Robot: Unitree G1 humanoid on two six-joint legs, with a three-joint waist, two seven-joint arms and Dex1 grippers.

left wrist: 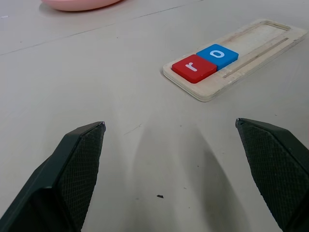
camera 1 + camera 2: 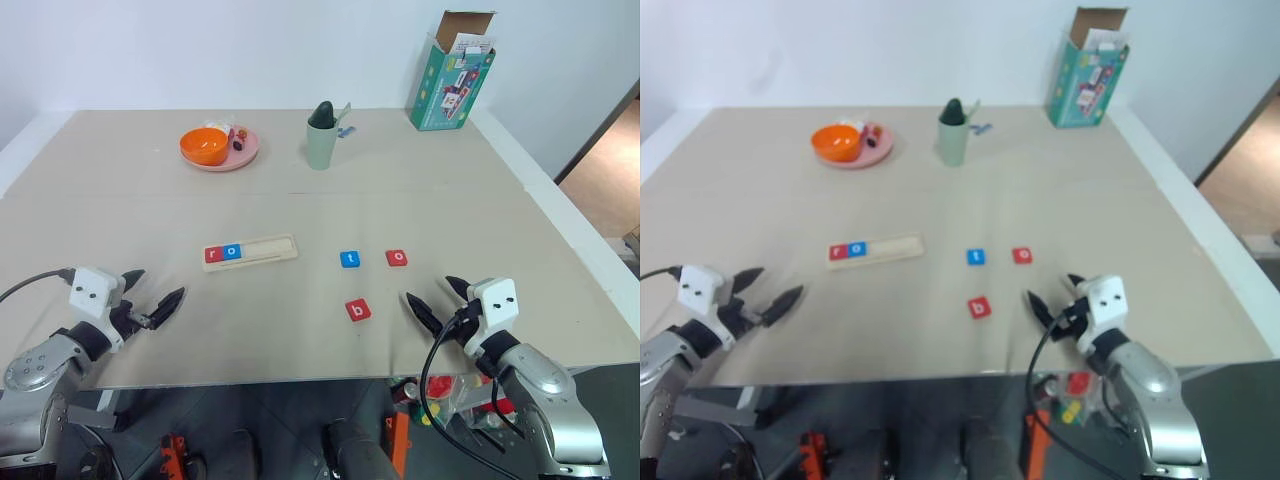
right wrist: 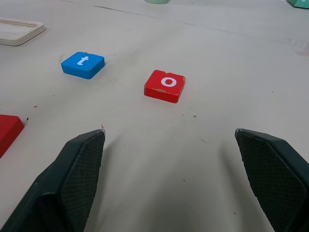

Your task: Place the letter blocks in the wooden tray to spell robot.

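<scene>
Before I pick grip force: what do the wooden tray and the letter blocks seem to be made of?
The wooden tray: pale unfinished-looking wood, faint grain, matte. The letter blocks, such as the red o: probably painted wood, smooth satin colour with pale chips at the edges; plastic can't be excluded.

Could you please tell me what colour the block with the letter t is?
Blue, with a white letter; the t block shows best in the right wrist view.

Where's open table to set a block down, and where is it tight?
Bare table lies between the wooden tray and the blue t block, and all along the near edge. The tray's right part is unfilled. Tightest around the red o block and red b block.
</scene>
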